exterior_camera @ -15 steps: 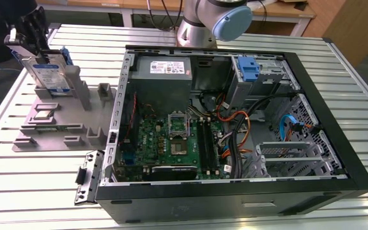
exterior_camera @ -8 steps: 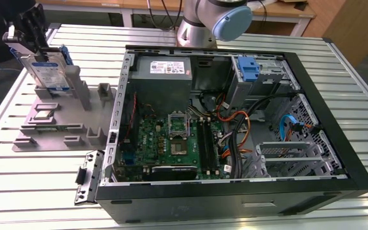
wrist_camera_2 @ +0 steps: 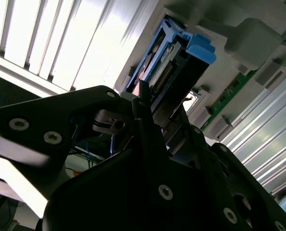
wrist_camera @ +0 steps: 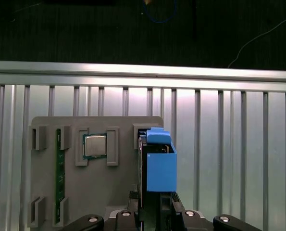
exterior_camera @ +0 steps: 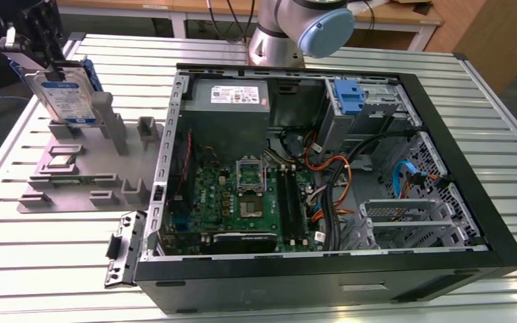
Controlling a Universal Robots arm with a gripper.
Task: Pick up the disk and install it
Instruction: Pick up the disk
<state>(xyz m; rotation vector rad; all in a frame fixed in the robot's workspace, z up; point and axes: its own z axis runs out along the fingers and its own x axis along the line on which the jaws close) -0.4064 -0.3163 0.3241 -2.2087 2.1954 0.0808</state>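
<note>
Disk (exterior_camera: 64, 97) stands upright on edge at the exterior view's left, its lower end among the posts of the grey fixture plate (exterior_camera: 70, 195), beside the open computer case (exterior_camera: 330, 282) on the slatted metal surface (exterior_camera: 43, 269). Fingers (wrist_camera_2: 145, 115) are clenched on its blue-framed upper end. Whether it sits in the posts or is lifted clear I cannot tell.

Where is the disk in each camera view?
Exterior view: the disk stands on edge at the exterior view's far left.
First wrist view: disk edge-on beside the processor chip.
Second wrist view: its blue-framed end facing the camera.
Shared landmark: the grey holder plate with its green memory stick.
</note>
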